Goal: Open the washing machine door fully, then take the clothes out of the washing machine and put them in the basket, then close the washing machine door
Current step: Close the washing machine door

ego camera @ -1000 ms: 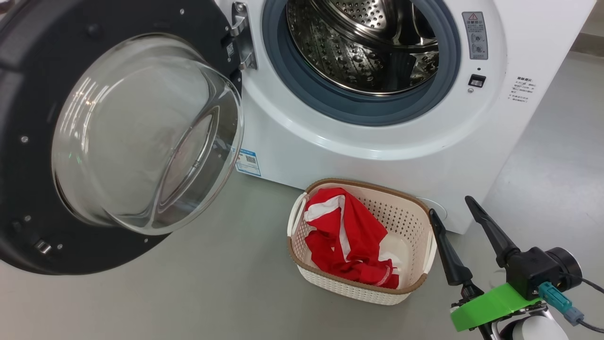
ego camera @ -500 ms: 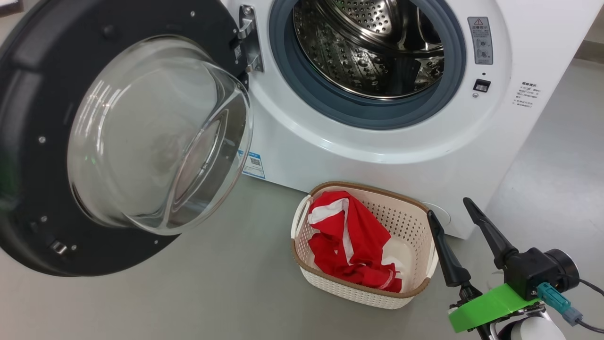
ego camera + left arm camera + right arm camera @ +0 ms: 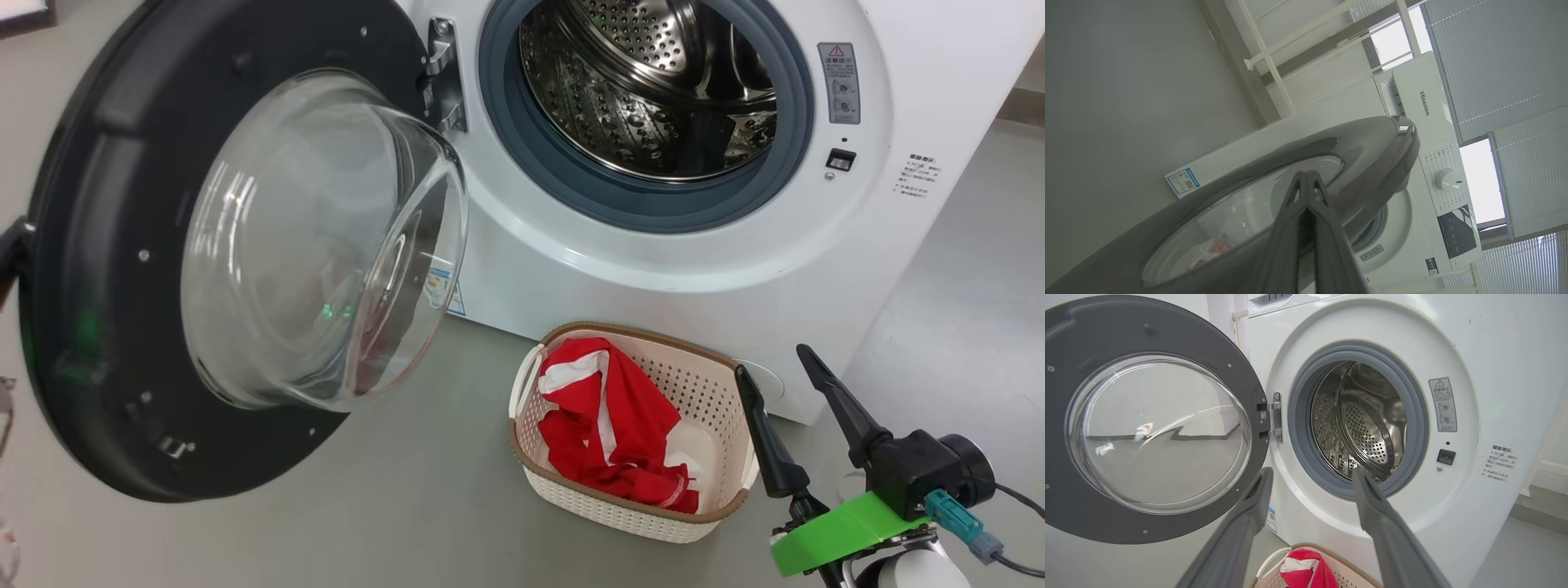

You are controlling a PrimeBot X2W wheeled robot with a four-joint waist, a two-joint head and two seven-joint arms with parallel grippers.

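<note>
Nearest, at the lower right of the head view, the right claw [image 3: 771,362] hangs with its two dark fingers spread wide and nothing between them, just beside the basket [image 3: 629,523] on the floor [image 3: 408,506]. The clothes [image 3: 604,425], red with white stripes, lie heaped inside the basket, which stands close to the foot of the washing machine [image 3: 653,269]. To the left, the washing machine door [image 3: 90,245] stands open on its hinge [image 3: 441,73], with its glass bowl [image 3: 326,245] bulging toward the robot. In the left wrist view the left claw [image 3: 1306,179] has its fingers pressed together, empty, reaching along the door's glossy outer face; whether it touches the door cannot be told. Beyond, the perforated steel drum [image 3: 653,98] looks empty. Unloading therefore seems done and closing the door is the step in hand. The next move calls for a steady push from behind the door, sweeping it round until the bowl seats in the grey rubber ring [image 3: 637,208].
</note>
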